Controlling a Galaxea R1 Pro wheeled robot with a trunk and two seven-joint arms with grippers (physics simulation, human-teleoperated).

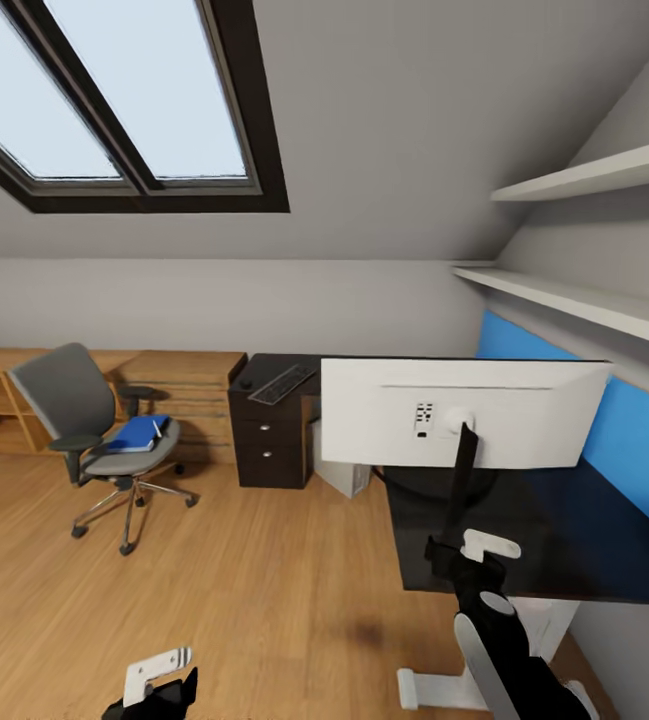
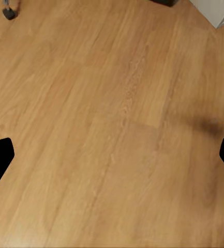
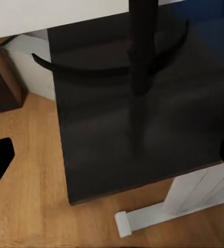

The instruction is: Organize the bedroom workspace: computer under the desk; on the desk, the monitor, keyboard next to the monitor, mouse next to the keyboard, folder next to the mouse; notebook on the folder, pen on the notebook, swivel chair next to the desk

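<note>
The monitor (image 1: 464,412) stands on the black desk (image 1: 584,560) with its white back toward me, and its stand (image 3: 143,46) and ring base (image 3: 91,71) show in the right wrist view. My right gripper (image 1: 461,552) (image 3: 112,160) hovers open over the desk's front edge, near the stand. My left gripper (image 1: 159,680) (image 2: 112,160) hangs open over bare wooden floor. The swivel chair (image 1: 69,400) stands far left with the blue folder (image 1: 134,434) on its seat and a thin white pen (image 1: 157,430) on top. The keyboard (image 1: 282,383) and small mouse (image 1: 245,384) lie on a dark cabinet (image 1: 269,440). The computer (image 1: 339,468) (image 3: 26,62) sits beside it at the desk's end. I cannot make out the notebook.
A wooden drawer chest (image 1: 189,395) lines the back wall behind the chair. White shelves (image 1: 584,300) hang above the desk's blue panel (image 1: 634,440). A white desk foot (image 3: 168,212) juts onto the floor. Open wooden floor (image 1: 264,580) lies between me and the chair.
</note>
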